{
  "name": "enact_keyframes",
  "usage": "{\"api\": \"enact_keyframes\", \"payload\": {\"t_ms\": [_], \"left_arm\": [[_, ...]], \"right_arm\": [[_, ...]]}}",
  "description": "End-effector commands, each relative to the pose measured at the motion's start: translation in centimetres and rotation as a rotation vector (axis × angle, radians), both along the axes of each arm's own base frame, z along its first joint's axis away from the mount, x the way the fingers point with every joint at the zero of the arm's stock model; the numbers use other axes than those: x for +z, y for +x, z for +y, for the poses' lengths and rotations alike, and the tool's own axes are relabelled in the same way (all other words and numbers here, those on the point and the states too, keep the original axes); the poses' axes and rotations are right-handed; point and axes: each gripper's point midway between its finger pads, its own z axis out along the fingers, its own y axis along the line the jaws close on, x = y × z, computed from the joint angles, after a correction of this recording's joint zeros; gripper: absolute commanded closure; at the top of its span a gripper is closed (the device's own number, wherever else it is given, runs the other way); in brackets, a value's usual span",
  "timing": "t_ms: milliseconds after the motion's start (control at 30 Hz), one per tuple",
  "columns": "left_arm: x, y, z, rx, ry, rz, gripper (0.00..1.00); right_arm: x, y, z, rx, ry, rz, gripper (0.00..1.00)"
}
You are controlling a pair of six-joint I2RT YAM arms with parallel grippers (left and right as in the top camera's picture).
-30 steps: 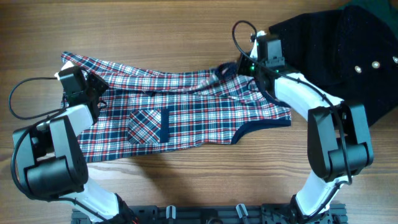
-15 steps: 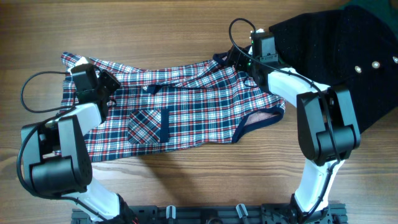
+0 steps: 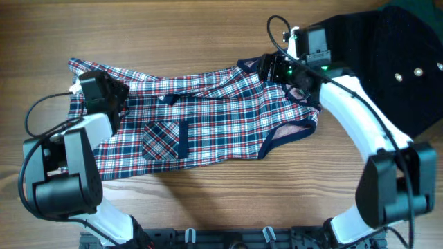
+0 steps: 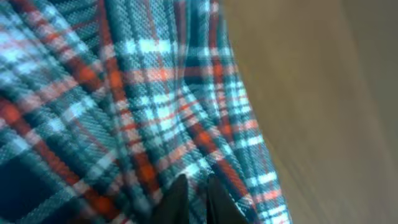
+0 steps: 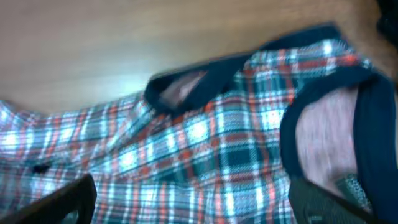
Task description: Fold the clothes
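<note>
While the left gripper (image 4: 191, 190) has its two dark fingertips pressed together on a pinch of plaid at the bottom of the left wrist view, the right gripper (image 5: 196, 202) stands wide apart, one finger at each lower corner of its own view, with nothing between them. Overhead, the left gripper (image 3: 116, 97) sits at the left end of the garment (image 3: 208, 111), on the cloth near its upper corner. The cloth around the closed fingers is bunched into soft ridges, with bare table (image 4: 336, 93) just beside the hem. The right gripper (image 3: 273, 67) hangs over the garment's upper right end, above the navy neck trim (image 5: 186, 87). An armhole (image 5: 323, 143) there shows the pale pink inner face. The garment lies across the middle of the table (image 3: 208, 34), long side running left to right, rumpled along its top edge and flatter below. One patch pocket (image 3: 166, 138) faces up, left of centre, with a navy band on its right edge. To the right, the black garment (image 3: 387, 55) with metal studs (image 3: 417, 71) lies beside the plaid, the right arm crossing its edge. Dark green fabric (image 3: 426, 10) fills the far top right corner.
</note>
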Motion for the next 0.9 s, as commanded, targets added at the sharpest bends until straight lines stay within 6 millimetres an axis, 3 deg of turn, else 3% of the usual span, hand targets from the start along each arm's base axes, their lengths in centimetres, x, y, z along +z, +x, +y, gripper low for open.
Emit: {"api": "enact_keyframes", "payload": {"t_ms": [0, 67, 167, 200, 300, 367, 433, 500, 633, 733, 867], "left_arm": [[2.0, 1.6, 0.4, -0.099, 0.075, 0.125, 0.82], [4.6, 2.5, 1.0, -0.151, 0.120, 0.165, 0.77], [10.2, 4.2, 2.5, -0.181, 0.169, 0.166, 0.70], [12.9, 4.6, 3.4, -0.181, 0.187, 0.162, 0.68], [16.9, 4.4, 5.9, -0.148, 0.214, 0.154, 0.66], [17.8, 3.6, 7.4, -0.122, 0.221, 0.177, 0.65], [17.4, 2.3, 8.4, -0.114, 0.213, 0.223, 0.64], [16.7, 1.4, 8.3, -0.136, 0.210, 0.270, 0.63], [17.0, -1.3, 5.4, -0.279, 0.207, 0.408, 0.60], [19.7, -1.4, 3.2, -0.398, 0.281, 0.414, 0.57], [21.0, 0.3, 2.8, -0.460, 0.351, 0.371, 0.30]], "right_arm": [[5.1, -0.7, 1.5, 0.121, 0.031, -0.028, 0.00], [6.6, -0.9, 1.8, 0.149, 0.034, -0.030, 0.01], [8.6, -0.8, 1.9, 0.184, 0.017, -0.056, 0.00], [9.1, -0.8, 1.9, 0.198, 0.007, -0.062, 0.00], [8.5, -1.1, 2.1, 0.239, -0.001, -0.025, 0.00], [6.7, -1.6, 2.5, 0.270, 0.011, 0.054, 0.00], [4.3, -2.1, 2.5, 0.279, 0.003, 0.145, 0.00], [3.3, -1.6, 2.2, 0.280, -0.030, 0.170, 0.00], [4.8, 1.4, -1.4, 0.153, -0.242, 0.130, 0.00], [6.7, 2.9, -2.2, 0.088, -0.284, 0.126, 0.00], [5.8, 4.5, -1.8, 0.065, -0.271, 0.159, 0.00]]}}
